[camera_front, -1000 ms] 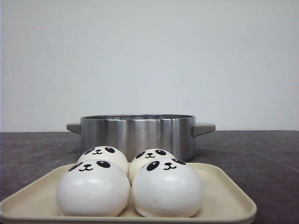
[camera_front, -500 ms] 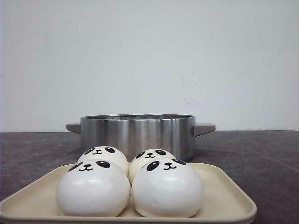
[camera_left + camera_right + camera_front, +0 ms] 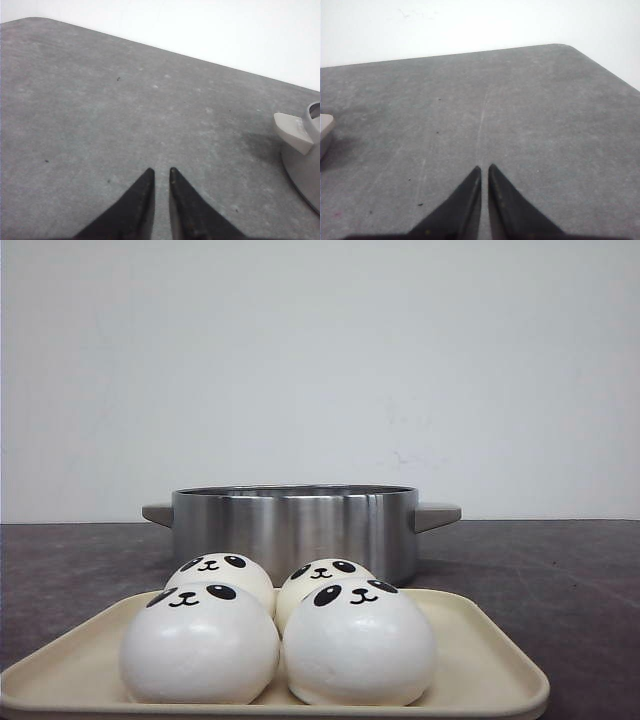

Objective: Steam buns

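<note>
Several white panda-faced buns sit close together on a beige tray (image 3: 480,660) at the front: a near left bun (image 3: 198,645), a near right bun (image 3: 358,645), a far left bun (image 3: 222,572) and a far right bun (image 3: 318,575). Behind the tray stands a steel pot (image 3: 295,525) with grey side handles. Neither gripper shows in the front view. My left gripper (image 3: 160,172) is shut and empty over bare table, with the pot's handle (image 3: 292,131) off to one side. My right gripper (image 3: 484,167) is shut and empty over bare table.
The dark grey table (image 3: 560,570) runs back to a white wall. A rounded table corner (image 3: 565,47) shows in the right wrist view, and a pale edge of a pot handle (image 3: 325,125) at its side.
</note>
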Robot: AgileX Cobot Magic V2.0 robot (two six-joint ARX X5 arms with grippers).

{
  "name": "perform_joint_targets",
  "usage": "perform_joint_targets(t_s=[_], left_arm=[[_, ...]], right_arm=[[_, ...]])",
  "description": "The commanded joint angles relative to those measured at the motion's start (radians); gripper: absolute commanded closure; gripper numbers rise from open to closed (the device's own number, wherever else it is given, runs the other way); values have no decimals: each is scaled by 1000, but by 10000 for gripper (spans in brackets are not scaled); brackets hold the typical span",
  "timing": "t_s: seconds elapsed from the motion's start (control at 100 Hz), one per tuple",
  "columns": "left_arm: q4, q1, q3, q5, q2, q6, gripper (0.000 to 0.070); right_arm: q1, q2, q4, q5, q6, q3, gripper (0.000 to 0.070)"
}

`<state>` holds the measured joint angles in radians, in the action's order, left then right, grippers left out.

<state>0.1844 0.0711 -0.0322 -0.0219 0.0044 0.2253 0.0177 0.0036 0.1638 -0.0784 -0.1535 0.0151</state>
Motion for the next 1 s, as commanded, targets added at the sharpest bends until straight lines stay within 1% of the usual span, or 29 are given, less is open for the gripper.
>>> perform_joint_targets(t_s=[0.0,0.08,0.15,0.18,0.25,0.37,0.45,0.49,0.52,0.56,0.61,0.67,0.72,0.78,0.86,0.93,0.99], left_arm=[[3,1,18,3,-1,3,684],[2,2,18,3,-1,3,684],[2,1,18,5,-1,5,684],[2,1,18,9,-1,18,684],[3,1,14,40,-1,87,684],[3,1,-5,91,-1,228,685],[2,1,-31,130,-1,312,687],[3,1,-50,159,-1,346,687],[5,1,-72,194,-1,356,687],[13,1,-100,224,0,355,686],[45,1,-152,245,4,354,685],[109,0,-229,251,23,348,685],[166,0,-301,254,51,323,685],[225,0,-393,278,100,259,686],[280,0,-530,348,187,143,686],[301,0,-634,396,260,86,686],[315,0,-724,430,324,54,686]], right_arm=[[-1,0,-7,0,3,-3,683],[0,0,-7,6,-6,-2,683],[0,0,-6,36,-62,-2,684],[0,0,-6,53,-84,-2,684],[0,0,-8,106,-131,-1,684],[0,0,-34,170,-166,0,684],[0,0,-64,229,-223,16,693],[0,0,-53,264,-269,42,694],[0,0,-34,286,-305,69,694],[0,5,-2,308,-340,109,694],[0,27,43,335,-344,169,694],[0,61,92,370,-311,251,694],[0,99,118,394,-267,323,694],[0,145,140,402,-225,414,694],[0,205,161,403,-187,535,695],[0,259,178,404,-158,631,694],[0,304,201,406,-139,704,694]])
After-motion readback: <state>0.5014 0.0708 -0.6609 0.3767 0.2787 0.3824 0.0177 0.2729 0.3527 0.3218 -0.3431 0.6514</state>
